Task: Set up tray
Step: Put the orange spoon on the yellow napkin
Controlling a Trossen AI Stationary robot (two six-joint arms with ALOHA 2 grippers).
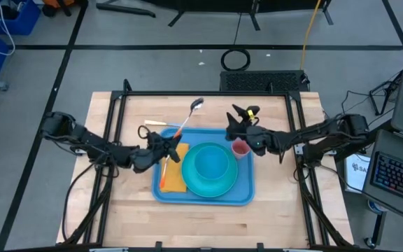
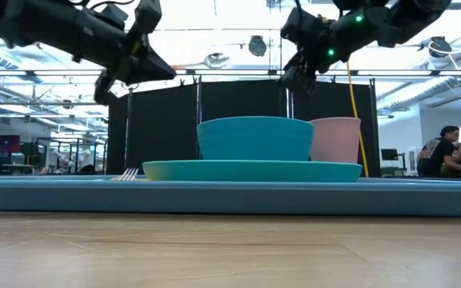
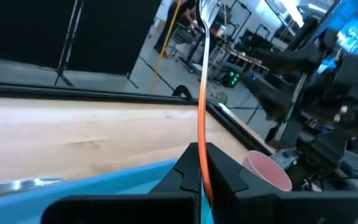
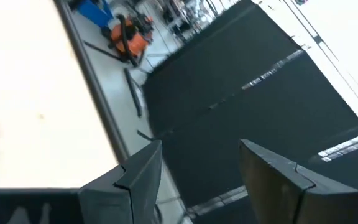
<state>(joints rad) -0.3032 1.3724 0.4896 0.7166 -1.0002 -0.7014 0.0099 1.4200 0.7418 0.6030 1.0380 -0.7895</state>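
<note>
The light-blue tray (image 1: 243, 192) lies mid-table. It carries a teal plate (image 1: 224, 187) with a teal bowl (image 1: 208, 162), a pink cup (image 1: 240, 148), and a yellow-orange napkin (image 1: 175, 178) with a fork (image 2: 126, 174) on it. My left gripper (image 1: 168, 148) hovers over the tray's far left corner, shut on an orange-handled spoon (image 1: 187, 120). My right gripper (image 1: 235, 117) hangs open with nothing between its fingers, above the table just beyond the tray's far edge, near the cup. My left gripper pinches the spoon's orange handle (image 3: 202, 163) near its free end between the two fingers. The spoon runs on ahead of the fingers, along them, its metal bowl (image 3: 207, 12) toward the table's far edge. It is lifted clear of tray and table.
A pale-handled utensil (image 1: 156, 124) lies on the wood beyond the tray's far left corner. Bare wood shows along the table's near edge and on both sides of the tray. People sit in the room at the far right (image 2: 446, 152).
</note>
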